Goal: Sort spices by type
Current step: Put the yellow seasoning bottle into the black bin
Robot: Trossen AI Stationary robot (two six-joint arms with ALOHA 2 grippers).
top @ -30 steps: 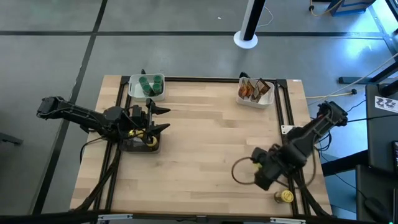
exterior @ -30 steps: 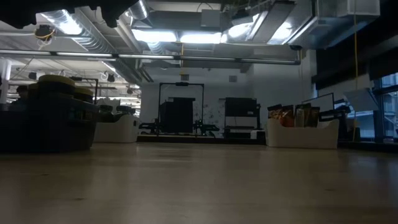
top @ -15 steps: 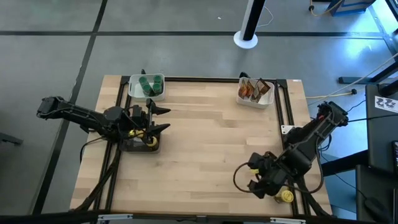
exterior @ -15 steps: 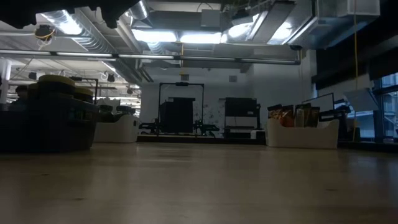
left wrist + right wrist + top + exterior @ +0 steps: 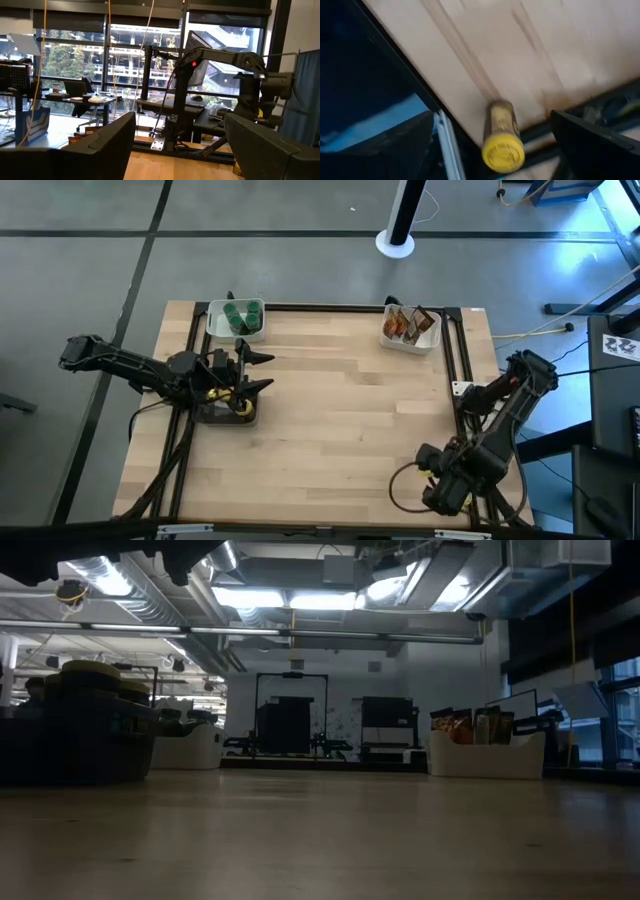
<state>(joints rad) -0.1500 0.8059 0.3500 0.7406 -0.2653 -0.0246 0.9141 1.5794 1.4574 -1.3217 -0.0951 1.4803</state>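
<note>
1. Two grippers in play; right gripper (image 5: pixel 447 492) hangs low at the table's near right corner, fingers spread wide, nothing between them.
2. Right wrist view: a jar with a yellow lid (image 5: pixel 502 139) stands upright at the very edge of the wooden table (image 5: pixel 340 420), lid facing up, just beside the black frame rail. Both dark fingers (image 5: pixel 592 142) flank it, not touching it.
3. High view: that jar is hidden under the right arm.
4. Left gripper (image 5: pixel 258 370) sits over the left side of the table, fingers apart, empty, pointing toward the table's middle.
5. Dark tray (image 5: pixel 226 413) rests right below the left gripper; a yellow lid (image 5: pixel 243 407) shows in it. Low view shows the tray as a dark block at left with yellow-topped jars (image 5: pixel 90 670) poking above its rim.
6. White tray (image 5: pixel 235 330) at the far left edge holds jars with green lids (image 5: pixel 242 316), packed together.
7. Second white tray (image 5: pixel 410 335) at the far right edge holds brown-orange packets (image 5: pixel 402 323), standing upright; low view shows them too (image 5: pixel 470 726).
8. Middle of the table is bare wood.
9. Left wrist view looks across to the right arm and windows beyond; brown-orange packets show behind the left finger.
</note>
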